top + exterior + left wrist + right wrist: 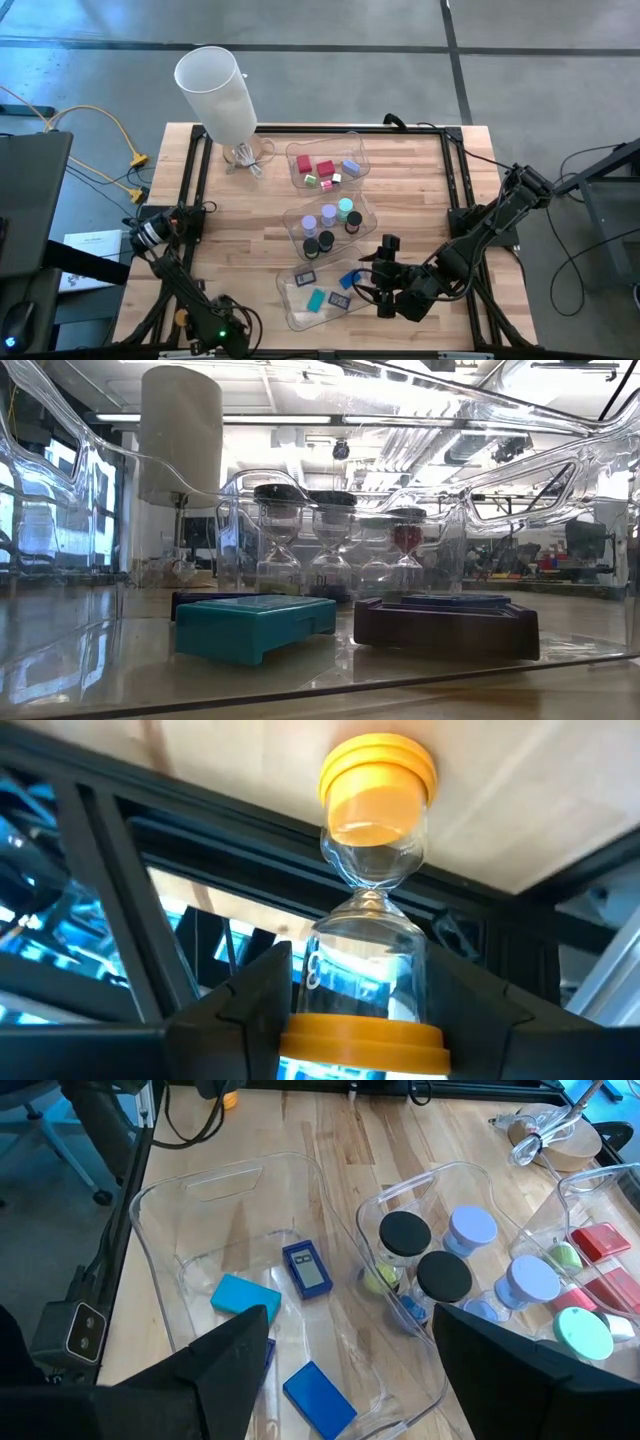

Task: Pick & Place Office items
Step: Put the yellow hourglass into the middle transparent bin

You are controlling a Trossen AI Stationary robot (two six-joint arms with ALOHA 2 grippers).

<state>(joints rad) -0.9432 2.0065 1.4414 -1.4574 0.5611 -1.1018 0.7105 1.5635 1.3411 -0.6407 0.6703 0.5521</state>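
Note:
An hourglass with orange end caps point(372, 870) stands between the fingers of my left gripper point(362, 1020), which is shut on it at the table's near left corner point(183, 318). My right gripper point(378, 276) hangs open over the right end of the near clear tray point(292, 312), with nothing between its fingers point(350, 1350). In that tray lie flat pieces: teal point(245, 1295), blue point(318, 1398) and a small blue one point(306, 1267). The middle tray point(372, 1210) holds short capped cylinders, black point(405, 1232) and lilac point(470, 1225). Red blocks point(325, 167) lie in the far tray. My left gripper has the hourglass between its two fingers point(255, 1000), at the lower glass bulb just above the near orange cap point(362, 1038). The hourglass points away along the fingers, its far cap point(378, 780) toward the wooden top. Whether it rests on anything I cannot tell.
A big white cylinder lamp shade point(215, 85) stands at the table's far left. Black frame rails point(200, 850) run along the table's edges. Bare wood point(240, 240) lies left of the trays. Yellow cables point(110, 140) trail on the floor at the left.

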